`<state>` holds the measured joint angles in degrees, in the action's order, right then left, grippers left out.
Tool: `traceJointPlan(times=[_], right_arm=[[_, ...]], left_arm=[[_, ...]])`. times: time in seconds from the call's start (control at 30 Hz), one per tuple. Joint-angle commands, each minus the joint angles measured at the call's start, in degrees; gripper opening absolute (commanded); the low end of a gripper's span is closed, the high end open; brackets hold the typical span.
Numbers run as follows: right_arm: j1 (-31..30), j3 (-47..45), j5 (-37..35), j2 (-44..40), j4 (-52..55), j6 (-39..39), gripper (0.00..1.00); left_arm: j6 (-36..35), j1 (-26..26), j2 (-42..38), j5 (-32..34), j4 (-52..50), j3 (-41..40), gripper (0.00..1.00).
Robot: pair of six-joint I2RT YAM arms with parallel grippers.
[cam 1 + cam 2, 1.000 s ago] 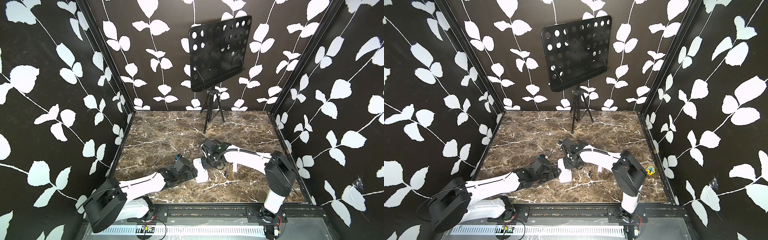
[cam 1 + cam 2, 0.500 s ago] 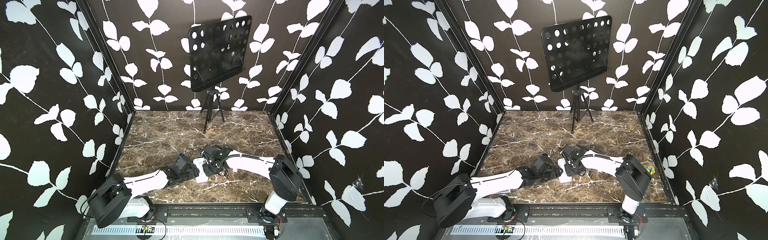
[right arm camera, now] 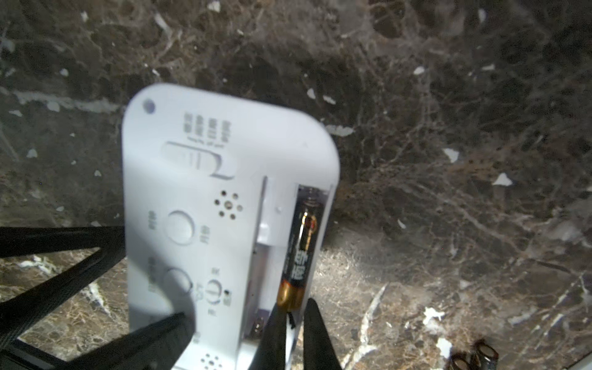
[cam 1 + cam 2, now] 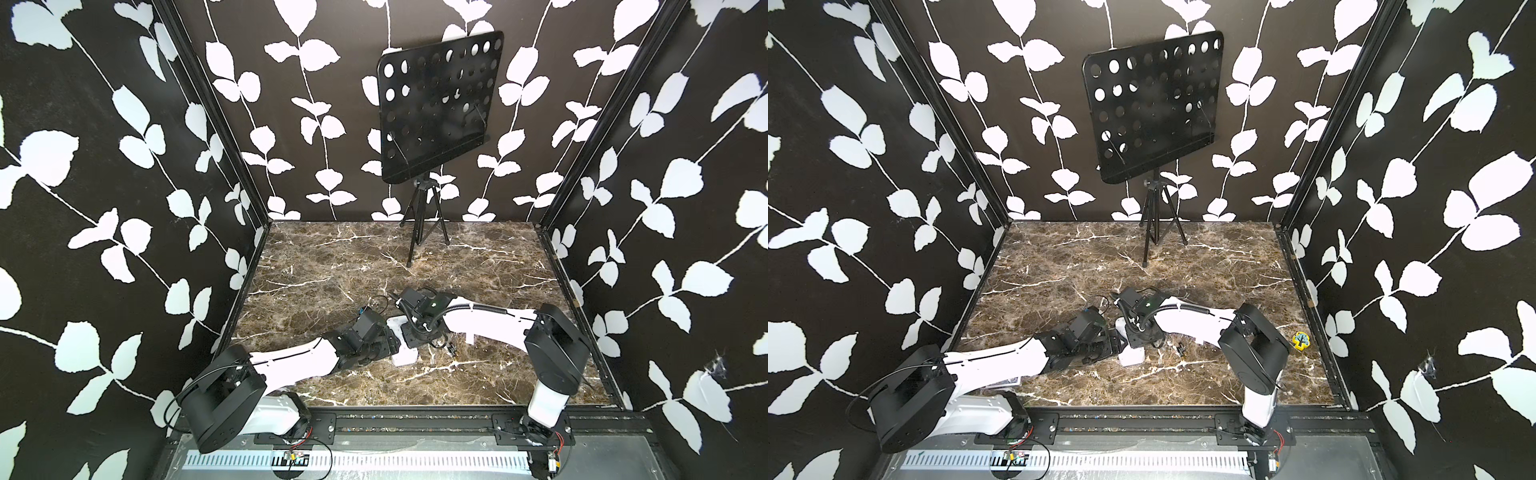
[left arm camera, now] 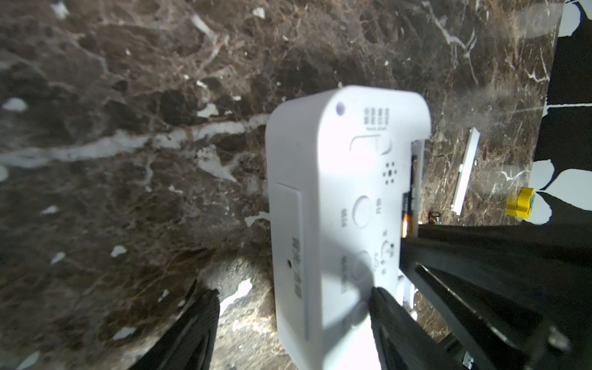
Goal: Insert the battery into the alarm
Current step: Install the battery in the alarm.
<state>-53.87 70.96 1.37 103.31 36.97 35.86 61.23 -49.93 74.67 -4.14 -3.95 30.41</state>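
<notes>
The white alarm lies back-up on the marble table, near the front middle in both top views. Its battery bay is uncovered along one long edge. A black-and-copper battery lies in the bay's outer slot. My right gripper sits at the battery's copper end, its fingers nearly together with a sliver of the alarm's wall between them. My left gripper stands open astride the alarm's other long edge. One finger touches the alarm and the other finger stands apart.
A white battery cover lies on the table beyond the alarm. Loose batteries lie beside the right arm. A yellow block sits near the right wall. A black music stand stands at the back.
My right gripper came down and forward onto the alarm's battery bay and closed nearly all the way. My left gripper slid up around the alarm and narrowed a little.
</notes>
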Motion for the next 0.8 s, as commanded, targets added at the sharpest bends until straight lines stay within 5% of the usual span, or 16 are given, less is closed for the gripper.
traceJointPlan(times=[0.0,0.77], right_arm=[[0.41,1.74,-3.83,1.35,1.38,-0.86,0.11],[3.42,-7.88,-2.61,-16.69,3.89,-0.38,0.32]], left_arm=[[-1.74,0.27,0.57,-0.51,-3.96,0.35,0.75],[3.67,0.14,2.47,-2.94,3.44,1.62,0.77]])
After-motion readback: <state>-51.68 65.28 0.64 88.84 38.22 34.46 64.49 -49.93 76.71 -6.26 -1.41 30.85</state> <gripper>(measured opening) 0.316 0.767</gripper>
